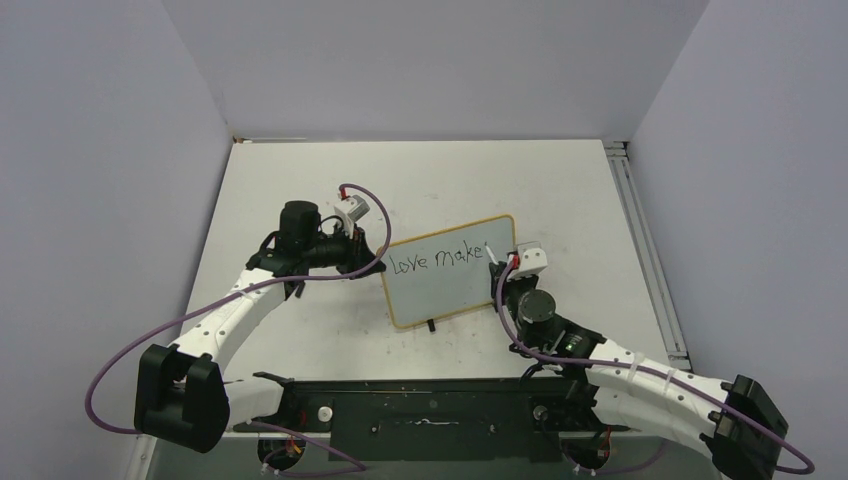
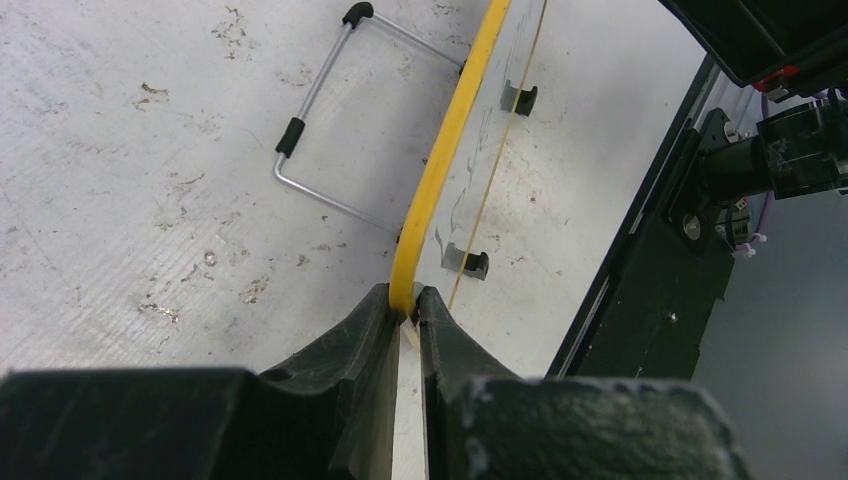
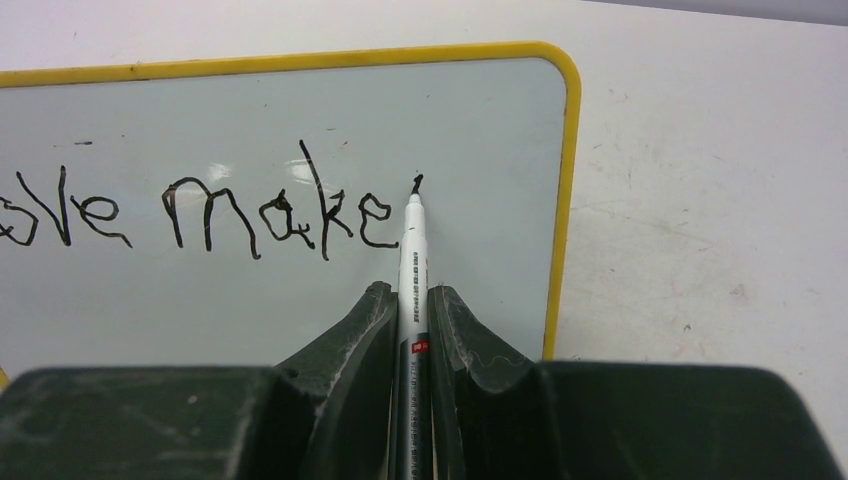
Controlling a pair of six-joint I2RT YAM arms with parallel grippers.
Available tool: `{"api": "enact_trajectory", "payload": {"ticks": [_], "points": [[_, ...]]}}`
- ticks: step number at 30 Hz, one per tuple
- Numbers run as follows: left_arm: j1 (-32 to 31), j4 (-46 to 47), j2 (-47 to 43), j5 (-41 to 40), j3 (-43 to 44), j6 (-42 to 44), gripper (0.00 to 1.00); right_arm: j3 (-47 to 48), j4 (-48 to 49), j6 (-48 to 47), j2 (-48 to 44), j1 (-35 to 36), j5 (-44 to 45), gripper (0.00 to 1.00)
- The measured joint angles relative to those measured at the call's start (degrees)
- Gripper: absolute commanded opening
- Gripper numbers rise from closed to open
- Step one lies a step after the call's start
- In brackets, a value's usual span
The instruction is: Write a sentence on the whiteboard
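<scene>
the whiteboard (image 1: 450,295) has its long axis running from the left gripper (image 1: 372,262) to the right gripper (image 1: 497,262), the end by the right gripper a little farther from the arm bases. its written face is turned toward the bases. the sentence (image 1: 435,260) runs along that same axis near the upper edge and so far reads "love make" in one line, with a short fresh stroke after the "e".

the left gripper (image 2: 403,298) is closed tight on the yellow frame (image 2: 450,130) at the board's short edge, and the board stretches away straight ahead of its fingertips. the right gripper (image 3: 411,295) is clamped on a marker (image 3: 413,260), which lies along the fingers and points away from the wrist. its tip meets the board just beyond the "e", near the yellow edge to the gripper's right.

the right wrist view alone shows the letters (image 3: 200,215) clearly and the tip on the surface. the left wrist view alone shows the board edge-on, with a wire stand (image 2: 320,90) behind it to that gripper's left and two small black feet (image 2: 470,262) on the side to its right. the top view alone shows both grippers at opposite ends of the board on the white table (image 1: 300,180).
</scene>
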Motion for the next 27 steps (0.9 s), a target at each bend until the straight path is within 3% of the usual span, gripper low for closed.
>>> {"api": "enact_trajectory", "payload": {"ticks": [27], "points": [[-0.3,0.0,0.0,0.0,0.0,-0.2,0.0,-0.1,-6.1,5.1,-1.3,0.0,0.3,0.05]]}}
